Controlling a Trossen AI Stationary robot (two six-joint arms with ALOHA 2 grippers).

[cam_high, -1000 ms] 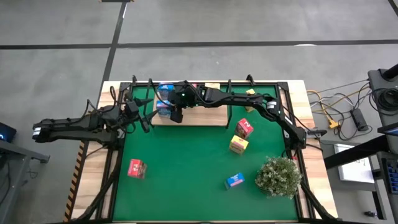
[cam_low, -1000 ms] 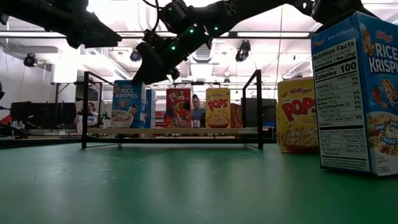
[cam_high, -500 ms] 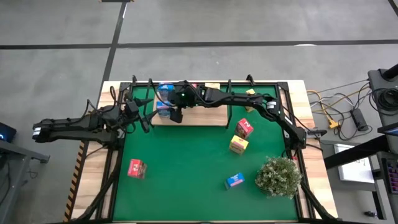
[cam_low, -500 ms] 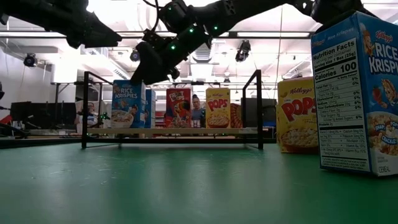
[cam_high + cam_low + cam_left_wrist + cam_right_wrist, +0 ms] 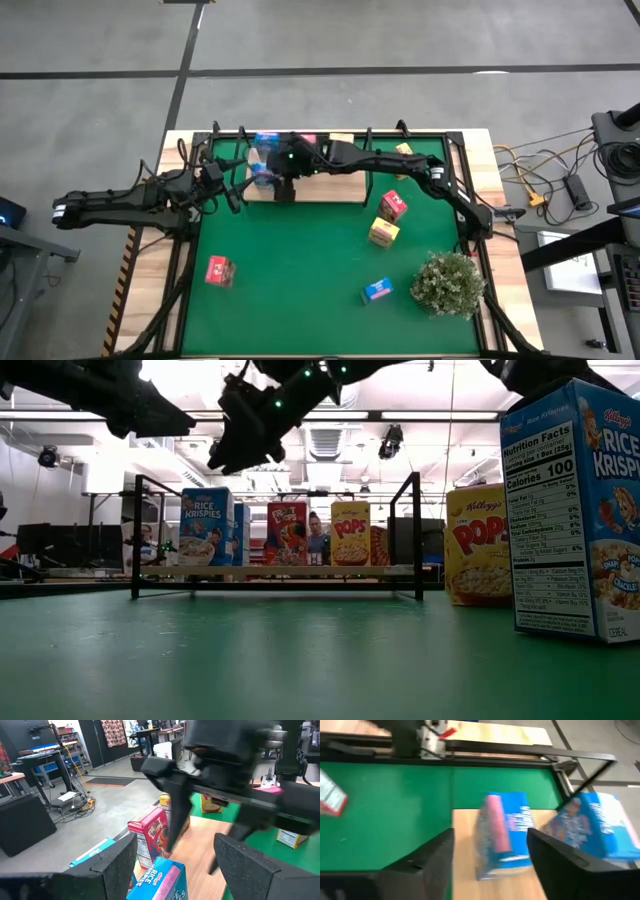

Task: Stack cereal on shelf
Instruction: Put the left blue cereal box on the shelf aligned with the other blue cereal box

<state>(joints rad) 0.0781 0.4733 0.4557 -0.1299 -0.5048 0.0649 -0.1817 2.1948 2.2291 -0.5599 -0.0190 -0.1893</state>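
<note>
The low view showed the shelf [image 5: 275, 571] carrying blue [image 5: 207, 526], red [image 5: 287, 533] and yellow [image 5: 350, 533] cereal cartons upright in a row. From above, the right gripper [image 5: 284, 185], fingers spread and empty, hung over the shelf's left end; the left gripper [image 5: 233, 195] waited beside the shelf, released.

The right gripper [image 5: 243, 422] has lifted higher above the shelf [image 5: 275, 571], away from the blue cereal box [image 5: 206, 526] standing at its end. From above, the gripper [image 5: 283, 178] has shifted slightly toward the shelf's front edge.
</note>
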